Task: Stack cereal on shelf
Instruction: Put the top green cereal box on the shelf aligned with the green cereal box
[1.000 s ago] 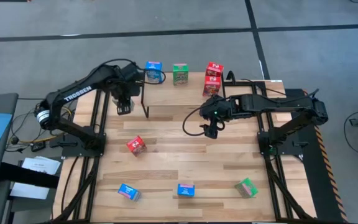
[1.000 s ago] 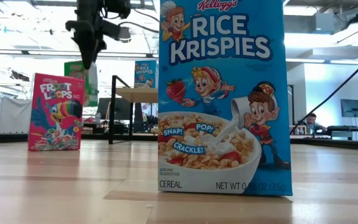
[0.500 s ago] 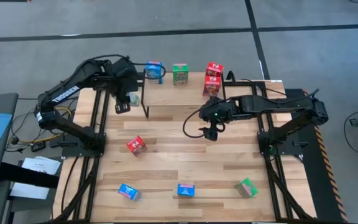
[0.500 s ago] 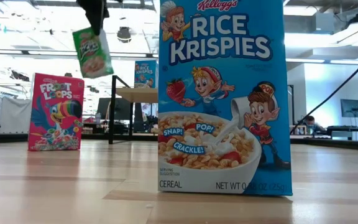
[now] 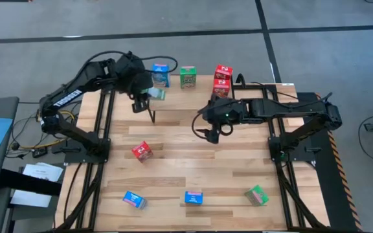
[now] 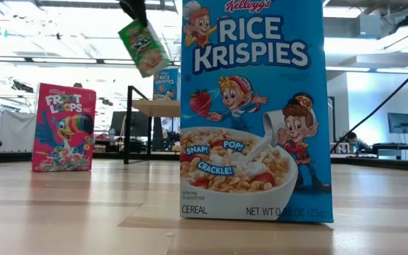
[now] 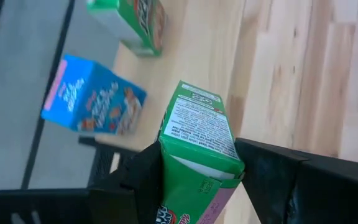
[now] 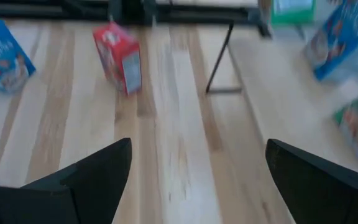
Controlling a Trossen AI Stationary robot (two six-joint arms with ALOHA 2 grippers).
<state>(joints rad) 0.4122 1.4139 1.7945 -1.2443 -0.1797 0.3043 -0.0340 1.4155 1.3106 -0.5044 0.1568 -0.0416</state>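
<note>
The left hand [image 5: 142,98] is closed on a green cereal box [image 7: 196,149], one dark finger [image 7: 143,180] pressed to each side of it. In the low view this box [image 6: 142,47] hangs tilted in the air, well above the counter [image 5: 193,165]. From above, the hand and its box sit over the left end of the shelf [image 5: 186,98], the light board on thin black legs at the far side of the counter.

Already standing on the shelf are a blue box [image 5: 160,75] just beside the held one, then a second green box [image 5: 188,77], and farther right a red box [image 5: 223,79] that seems to be two stacked, though I cannot tell for certain. The blue and green ones lie right under the left hand's view, the blue [image 7: 95,102] nearest its fingers.

The right hand [image 5: 214,132] hovers over the middle of the counter, in front of the shelf, its fingers [image 8: 86,180] spread wide with nothing between them. Past them are a shelf leg [image 8: 219,59] and a red box [image 8: 119,58].

On the open counter a red box [image 5: 142,151] lies left of centre. Along the near edge sit a blue box [image 5: 134,200], another blue box [image 5: 193,197] which fills much of the low view, and a green box [image 5: 257,195] to the right, all well apart.
</note>
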